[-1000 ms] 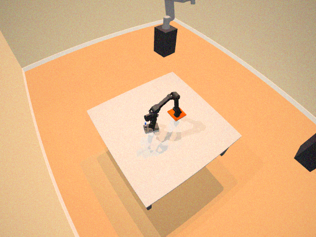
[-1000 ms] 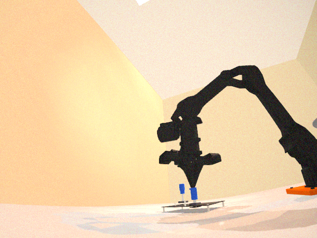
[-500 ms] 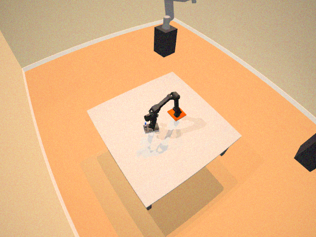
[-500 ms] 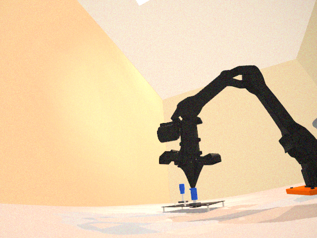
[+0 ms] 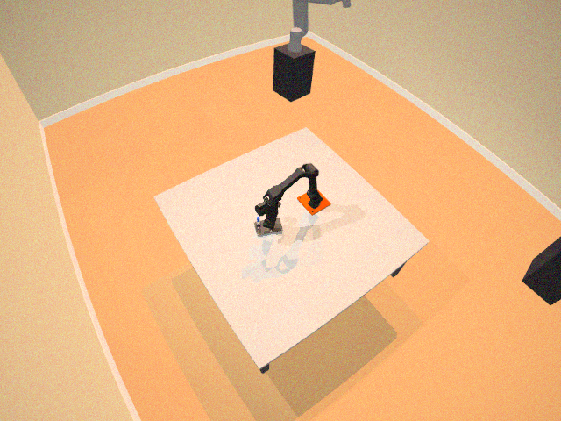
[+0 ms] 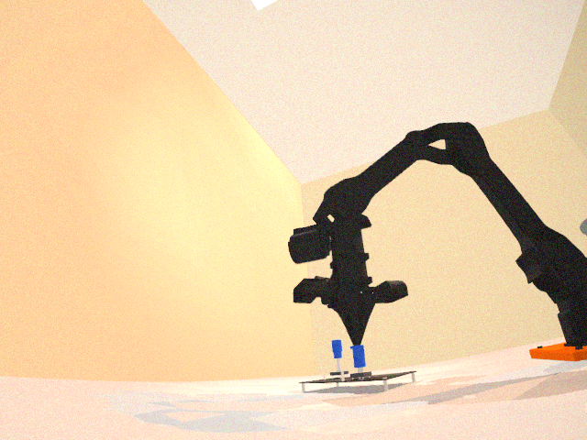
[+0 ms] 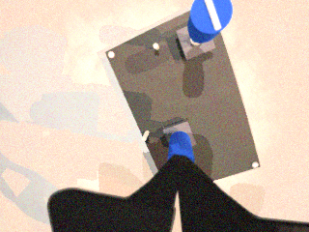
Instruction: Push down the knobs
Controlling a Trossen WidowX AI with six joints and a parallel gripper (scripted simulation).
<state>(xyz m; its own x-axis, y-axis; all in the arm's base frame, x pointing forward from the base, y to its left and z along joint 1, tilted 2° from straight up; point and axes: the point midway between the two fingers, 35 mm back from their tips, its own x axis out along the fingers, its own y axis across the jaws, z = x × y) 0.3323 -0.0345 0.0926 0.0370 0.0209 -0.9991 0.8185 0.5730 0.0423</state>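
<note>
The dark circuit board (image 5: 275,231) (image 6: 395,376) (image 7: 222,106) stands on short legs. My gripper (image 6: 357,344) (image 7: 179,160) is shut and empty, with its tips at the top of one blue knob (image 6: 359,357) (image 7: 181,143). A short piece of pale shaft shows below this knob, above its potentiometer (image 7: 184,128). The other blue knob (image 5: 258,219) (image 6: 337,349) (image 7: 199,16) sits high, with a longer stretch of shaft bare between it and its potentiometer (image 7: 205,51). Both knobs look roughly upright. My fingers hide the near knob's top in the wrist view.
Two small pale posts (image 7: 155,46) (image 7: 146,135) stand near the board's edge in the wrist view. The orange base plate (image 5: 322,204) (image 6: 549,353) of the arm is on the white table (image 5: 289,308). Black pedestals (image 5: 293,74) (image 5: 545,274) stand beyond the table.
</note>
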